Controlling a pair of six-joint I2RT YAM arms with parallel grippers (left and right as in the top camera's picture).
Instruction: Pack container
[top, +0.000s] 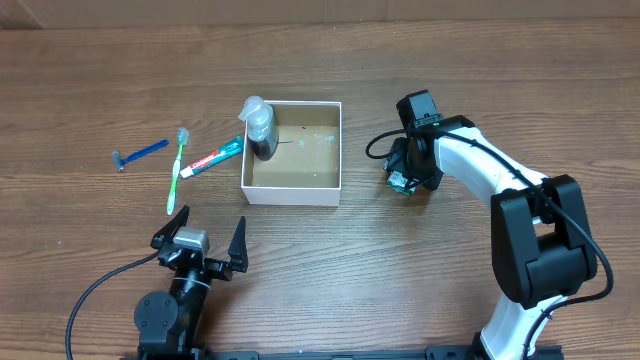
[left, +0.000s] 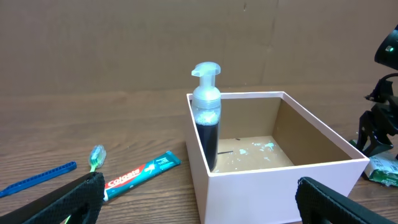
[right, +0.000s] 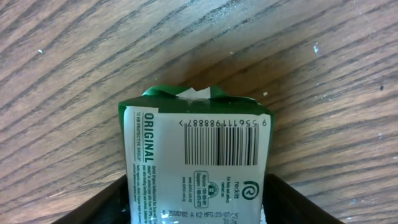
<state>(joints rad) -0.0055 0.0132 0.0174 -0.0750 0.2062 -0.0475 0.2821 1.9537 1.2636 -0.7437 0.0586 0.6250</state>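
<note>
The square, shallow white cardboard container (top: 292, 192) with a brown floor sits on the wood-grain desk (top: 350, 270), near the middle and toward the far edge. A clear pump bottle of dark liquid (left: 207, 124) stands upright inside it, in the far-left corner. Left of the container lie a red, white and teal toothpaste tube (top: 213, 158), a green-and-white toothbrush (top: 177, 175) and a blue plastic razor (top: 140, 153), all apart from it. The left gripper (top: 200, 243) hovers near the front edge, released, with its jaws spread wide. Right of the container, the right gripper (top: 403, 180) is lowered over a small green-and-white packet (right: 196, 149) lying on the desk. Its fingers flank the packet's sides, but I cannot tell whether they are clenched on it.
</note>
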